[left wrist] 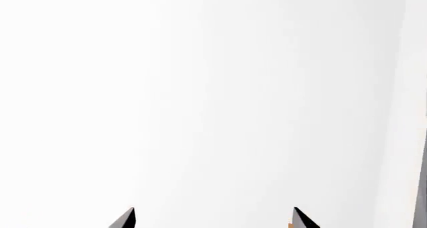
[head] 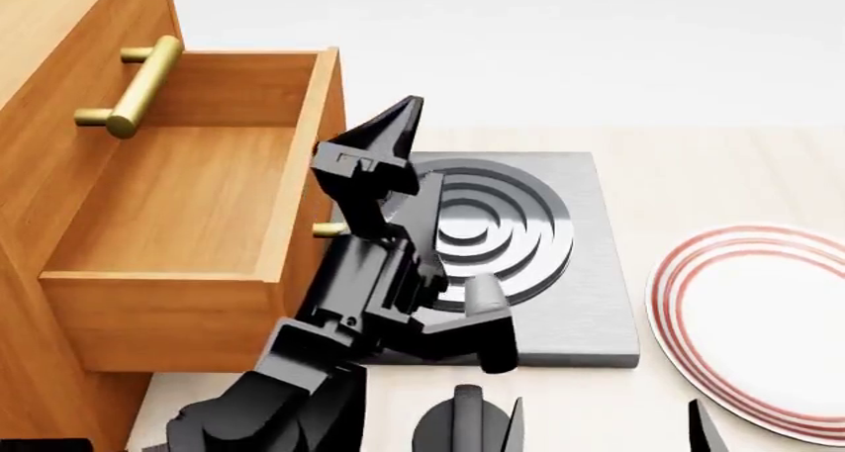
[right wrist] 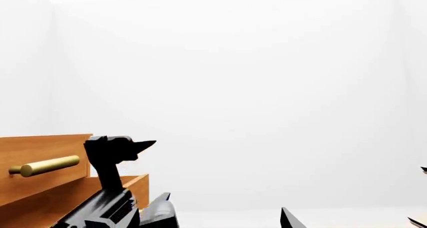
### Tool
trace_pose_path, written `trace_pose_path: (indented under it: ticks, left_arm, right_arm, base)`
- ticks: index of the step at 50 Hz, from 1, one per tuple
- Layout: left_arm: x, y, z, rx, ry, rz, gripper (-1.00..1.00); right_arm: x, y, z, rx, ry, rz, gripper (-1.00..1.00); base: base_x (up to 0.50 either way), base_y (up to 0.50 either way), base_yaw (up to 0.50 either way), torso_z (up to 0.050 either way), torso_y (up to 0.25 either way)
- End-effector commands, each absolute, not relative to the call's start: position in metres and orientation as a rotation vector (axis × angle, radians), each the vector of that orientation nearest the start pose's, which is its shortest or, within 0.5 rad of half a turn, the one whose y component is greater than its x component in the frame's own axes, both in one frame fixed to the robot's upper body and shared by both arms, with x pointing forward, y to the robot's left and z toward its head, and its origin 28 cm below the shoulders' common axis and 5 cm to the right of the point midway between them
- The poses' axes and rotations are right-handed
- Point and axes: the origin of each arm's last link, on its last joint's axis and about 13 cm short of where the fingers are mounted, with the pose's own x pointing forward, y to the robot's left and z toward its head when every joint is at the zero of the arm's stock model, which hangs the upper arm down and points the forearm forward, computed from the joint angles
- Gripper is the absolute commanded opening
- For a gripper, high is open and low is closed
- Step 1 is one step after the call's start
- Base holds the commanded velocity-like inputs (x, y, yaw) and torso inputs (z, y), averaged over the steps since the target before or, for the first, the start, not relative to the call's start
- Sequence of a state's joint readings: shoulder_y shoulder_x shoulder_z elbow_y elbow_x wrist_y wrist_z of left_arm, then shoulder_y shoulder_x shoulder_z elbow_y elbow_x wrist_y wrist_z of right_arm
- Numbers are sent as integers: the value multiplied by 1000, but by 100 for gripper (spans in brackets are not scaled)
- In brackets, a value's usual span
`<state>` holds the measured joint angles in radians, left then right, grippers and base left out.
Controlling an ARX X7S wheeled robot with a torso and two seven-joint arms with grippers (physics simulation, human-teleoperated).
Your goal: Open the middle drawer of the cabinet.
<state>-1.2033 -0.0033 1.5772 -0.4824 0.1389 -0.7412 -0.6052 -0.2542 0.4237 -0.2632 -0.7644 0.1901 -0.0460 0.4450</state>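
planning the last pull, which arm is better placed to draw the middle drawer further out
Left: its pincer stands beside the open orange-brown wooden middle drawer, near its brass handle. The right pincer hangs low, by the red-ringed white plate.

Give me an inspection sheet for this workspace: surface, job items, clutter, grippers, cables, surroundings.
Surface: pale wood tabletop.
Job's things: middle drawer pulled well out of the cabinet, box empty; top drawer's brass handle above it.
Clutter: grey plate with raised rings; white red-rimmed plate.
Grippers: left gripper beside the drawer front, fingertips apart in its wrist view; right gripper low, open, empty.
Cables: nothing seen.
Surroundings: plain white backdrop.
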Motion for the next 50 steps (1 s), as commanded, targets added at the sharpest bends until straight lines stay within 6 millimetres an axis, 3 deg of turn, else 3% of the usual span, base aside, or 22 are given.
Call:
trace_pose_path:
  ticks: [1,6,15,28,35,39,43,50]
  left_arm:
    - [359,78,166,1378,-642,74,100]
    - [360,75,173,1295,-693,117,100]
    - [369,69,188,881,-411,62,100]
    - [378,68,221,617,-245,12,100]
    - [373,74,243,487,-105,-51,100]
    - [369,78,245,386,87,-171,100]
    - [371,85,245,299,173,-191,100]
    - [372,93,254,237,208,-141,100]
  right_arm:
    - [134,-96,123,51,-440,38,100]
    - [134,-96,123,51,-439,39,100]
    - [134,-95,122,50,-437,44,100]
    - [135,-95,122,50,-435,43,100]
    - [134,-96,122,53,-434,40,100]
    - [134,-97,122,53,-434,37,100]
    - [134,-96,122,51,-433,38,100]
    - [134,-96,122,49,-431,38,100]
  base:
    - [0,0,0,0,0]
    - [0,0,0,0,0]
    - [0,0,0,0,0]
    - [0,0,0,0,0]
    - [0,0,0,0,0]
    - [0,0,0,0,0]
    - [0,0,0,0,0]
    - [0,0,0,0,0]
